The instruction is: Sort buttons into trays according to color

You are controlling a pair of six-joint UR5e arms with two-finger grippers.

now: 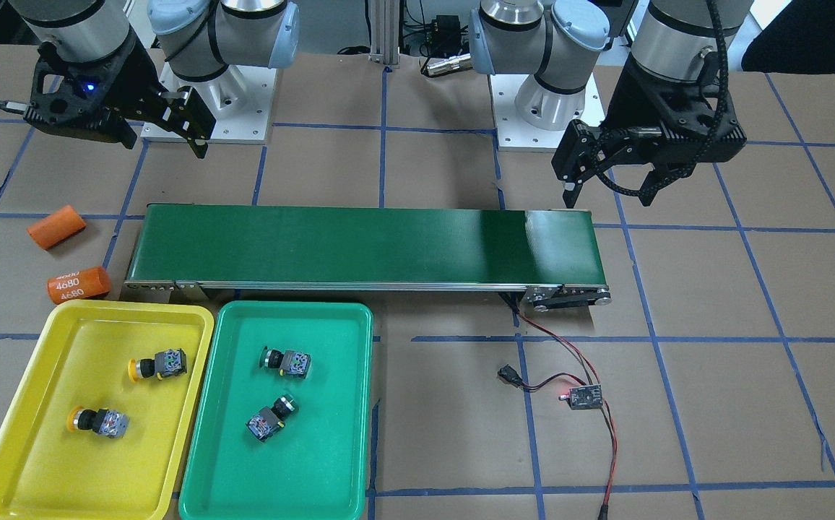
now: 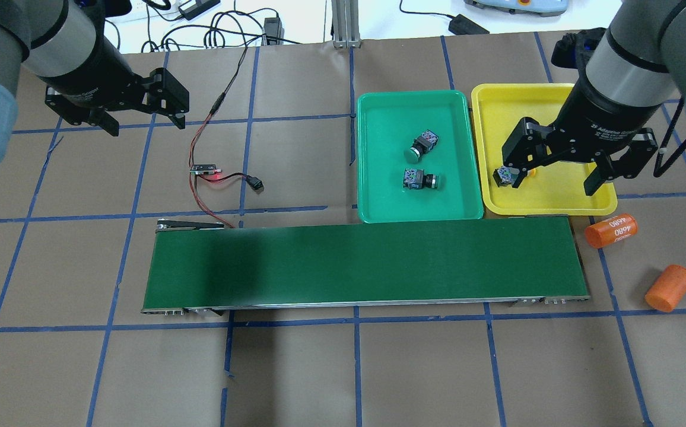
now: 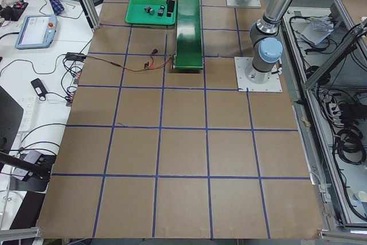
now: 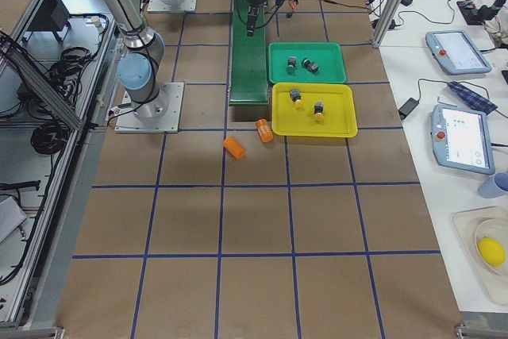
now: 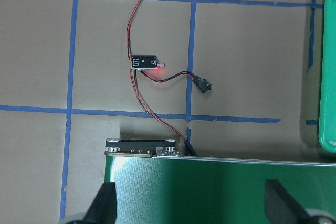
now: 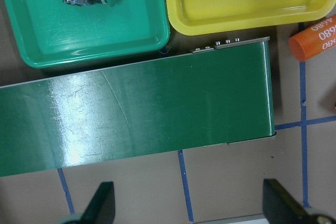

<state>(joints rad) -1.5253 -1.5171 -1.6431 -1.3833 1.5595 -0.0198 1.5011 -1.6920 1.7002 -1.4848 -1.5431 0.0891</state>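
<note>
**Lettering.** Lettered orange cylinder (image 1: 79, 284), on its side on the brown paper-covered table (image 1: 714, 303) by a corner of the yellow tray. It is printed "4680" in white, more than once. Plain orange cylinder (image 1: 56, 226) lies near it, with no marking on the side shown. In the overhead view, white print on the right gripper's collar is partly legible: "Adaptive Gripper".

**Trays.**
- Shallow bright-yellow plastic tray (image 1: 42, 462), rectangular with rounded corners.
- Matching green plastic tray (image 1: 316, 462), just beside it, long sides adjacent.
- Both sit just beside one end of the long dark-green conveyor belt (image 1: 367, 245).

**Buttons.** Four, each a round domed cap on a blocky black-and-grey body, all lying on their sides.
- Upper yellow-capped button (image 1: 159, 365) and lower yellow-capped button (image 1: 100, 420), apart from each other in the yellow tray.
- Upper green-capped button (image 1: 286, 361) and lower green-capped button (image 1: 271, 419), apart from each other in the green tray.

**Tools.**
- Right gripper (image 2: 553, 182): fingers spread wide, nothing between them, held above the belt end by the yellow tray.
- Left gripper (image 2: 145, 121): likewise spread and empty, above the belt's other end.

**Other.** Small black circuit board (image 1: 582, 397) with a lit red light, on red and black wires.
</note>
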